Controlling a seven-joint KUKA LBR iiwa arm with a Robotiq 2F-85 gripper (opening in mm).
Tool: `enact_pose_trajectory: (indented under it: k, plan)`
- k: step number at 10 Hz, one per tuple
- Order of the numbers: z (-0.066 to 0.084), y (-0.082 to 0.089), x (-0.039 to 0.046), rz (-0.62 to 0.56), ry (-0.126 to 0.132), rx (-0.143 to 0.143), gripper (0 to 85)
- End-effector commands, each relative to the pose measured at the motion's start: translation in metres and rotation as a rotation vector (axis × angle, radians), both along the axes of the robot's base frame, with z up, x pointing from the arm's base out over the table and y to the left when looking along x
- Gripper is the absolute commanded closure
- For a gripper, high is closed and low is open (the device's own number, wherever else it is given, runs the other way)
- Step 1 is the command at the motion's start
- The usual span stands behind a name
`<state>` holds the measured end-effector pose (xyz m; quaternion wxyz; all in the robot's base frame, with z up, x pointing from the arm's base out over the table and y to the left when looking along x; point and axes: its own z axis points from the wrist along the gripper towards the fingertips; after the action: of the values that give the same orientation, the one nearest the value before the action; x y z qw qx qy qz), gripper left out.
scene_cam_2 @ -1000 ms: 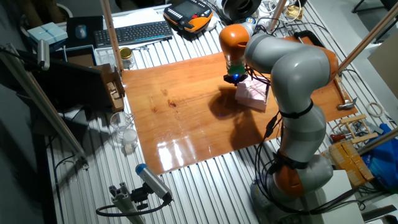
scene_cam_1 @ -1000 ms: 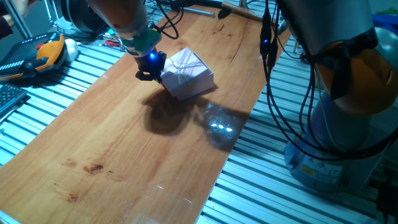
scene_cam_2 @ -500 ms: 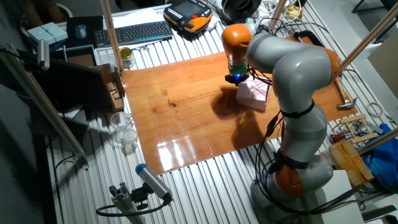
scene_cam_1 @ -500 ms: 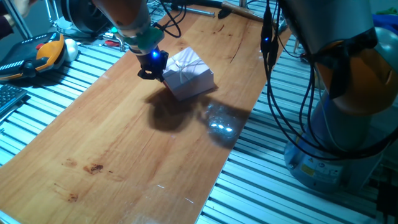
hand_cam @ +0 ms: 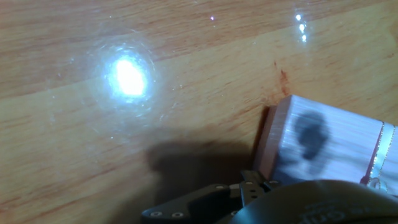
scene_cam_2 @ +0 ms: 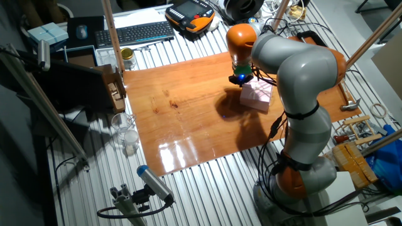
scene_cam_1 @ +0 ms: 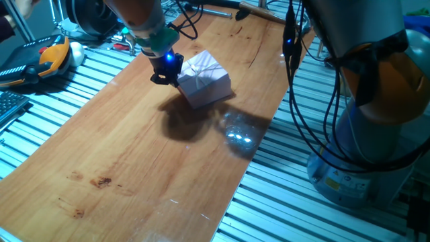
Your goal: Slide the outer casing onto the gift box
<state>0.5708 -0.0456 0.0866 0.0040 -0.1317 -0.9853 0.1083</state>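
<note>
The outer casing (scene_cam_1: 203, 79) sits at the far right of the wooden board (scene_cam_1: 134, 161), its ribbon cross facing up; the gift box itself is not visible — presumably inside it. The gripper (scene_cam_1: 165, 72) presses against the casing's left side; its jaws are clenched. The risk is an off-centre push that would skew the casing so it jams or slides toward the board's right edge. Against a second ago, the gripper has moved slightly farther and right — the casing barely shifted.
</note>
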Motion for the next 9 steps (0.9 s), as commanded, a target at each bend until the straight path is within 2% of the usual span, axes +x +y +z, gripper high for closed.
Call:
enact_pose_trajectory:
  k: [1,9]
  plan:
    - [0.0006,-0.0001,-0.0005,0.001,0.001,-0.002,85.0]
    - [0.0038,-0.0027,-0.0023,0.005,0.004,-0.003,85.0]
